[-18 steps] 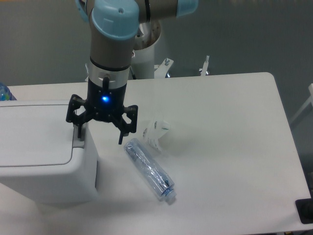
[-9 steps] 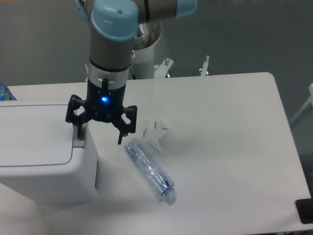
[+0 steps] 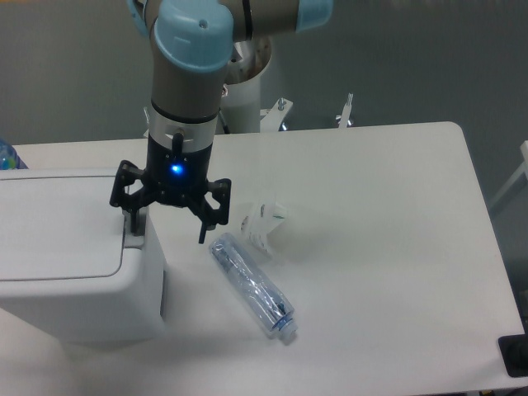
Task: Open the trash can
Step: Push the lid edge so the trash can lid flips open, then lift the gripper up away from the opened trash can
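Observation:
The trash can is a large boxy white bin at the left of the table, its flat lid down. Its grey push tab sits at the lid's right edge. My gripper hangs at a tilt over the bin's right edge with its jaws wide open. The left fingertip is on or just above the tab; the right fingertip hangs beside the bin over the table. The gripper holds nothing.
A crushed clear plastic bottle lies on the white table just right of the bin. A crumpled white wrapper lies behind it. A blue-topped bottle shows at the far left edge.

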Tool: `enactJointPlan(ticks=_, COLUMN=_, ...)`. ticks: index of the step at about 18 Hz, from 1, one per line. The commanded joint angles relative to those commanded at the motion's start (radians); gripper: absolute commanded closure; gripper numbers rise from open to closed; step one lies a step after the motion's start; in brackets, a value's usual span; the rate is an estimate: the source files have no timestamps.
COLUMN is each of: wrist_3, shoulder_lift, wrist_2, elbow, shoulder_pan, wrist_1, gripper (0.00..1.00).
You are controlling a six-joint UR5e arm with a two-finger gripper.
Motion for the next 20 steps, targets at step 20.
enactJointPlan(ticks=20, wrist_3=0.080, shoulder_lift=-0.002, wrist_2=0.383, elbow=0.112, shoulder_pan=0.043, wrist_1=0.101, gripper=0.00)
